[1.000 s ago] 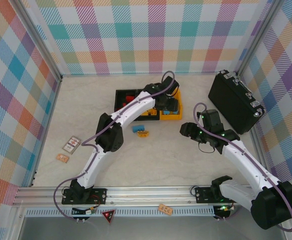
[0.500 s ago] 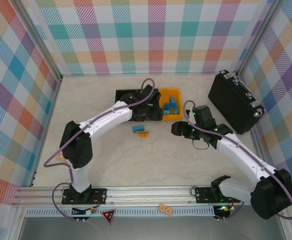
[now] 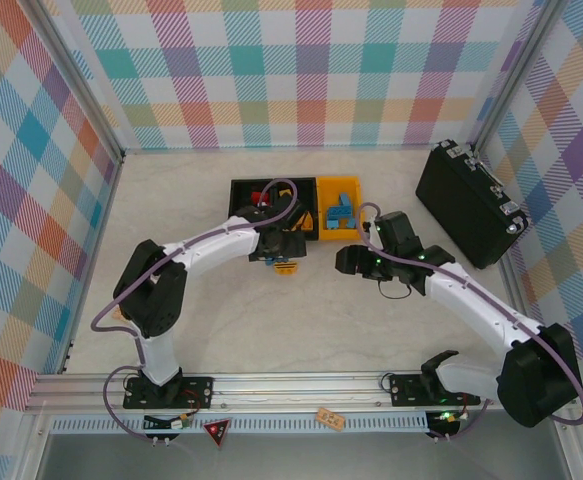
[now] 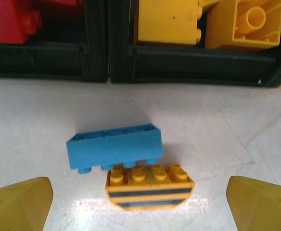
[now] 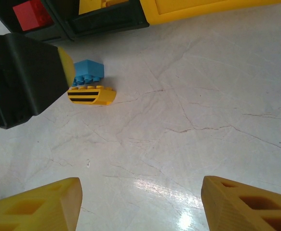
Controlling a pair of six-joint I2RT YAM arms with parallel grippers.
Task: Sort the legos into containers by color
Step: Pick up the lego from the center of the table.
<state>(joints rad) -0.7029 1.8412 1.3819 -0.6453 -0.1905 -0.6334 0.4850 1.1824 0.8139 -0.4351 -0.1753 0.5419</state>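
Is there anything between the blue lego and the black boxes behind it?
No. The left wrist view shows a bare strip of table between the blue lego and the front wall of the black boxes.

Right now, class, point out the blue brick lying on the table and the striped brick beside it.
blue brick (image 4: 113, 147): left wrist view, on its long side wall.
striped brick (image 4: 150, 196): left wrist view, on its striped face.
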